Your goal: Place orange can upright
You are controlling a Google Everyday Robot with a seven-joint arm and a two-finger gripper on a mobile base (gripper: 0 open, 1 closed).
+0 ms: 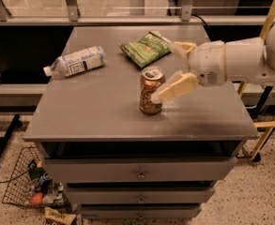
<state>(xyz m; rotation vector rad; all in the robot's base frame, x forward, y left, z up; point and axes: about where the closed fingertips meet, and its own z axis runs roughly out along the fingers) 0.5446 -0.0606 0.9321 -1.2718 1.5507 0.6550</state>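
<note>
The orange can [151, 91] is standing upright on the grey cabinet top [92, 114], a little right of the middle and about halfway between the near and far edges, with its silver top and pull tab facing up. The gripper [164, 72] is reaching in from the right on the white arm [249, 57] and is hovering just beside the can at the height of its upper half. Its two pale fingers are spreading wide, wider than the can. The near finger [177, 86] is slanting down to the left, with its tip crossing in front of the can's right side; whether it is touching the can is not clear. The far finger [181, 47] is pointing left above the edge of the green snack bag [144, 47].

The bag is lying flat on the far part of the top, just beyond the can. A white-labelled plastic bottle [76, 61] is lying on its side at the far left, well apart from the can. Drawers [141, 170] are facing the near side, and a wire basket [26, 182] is sitting on the floor at the near left.
</note>
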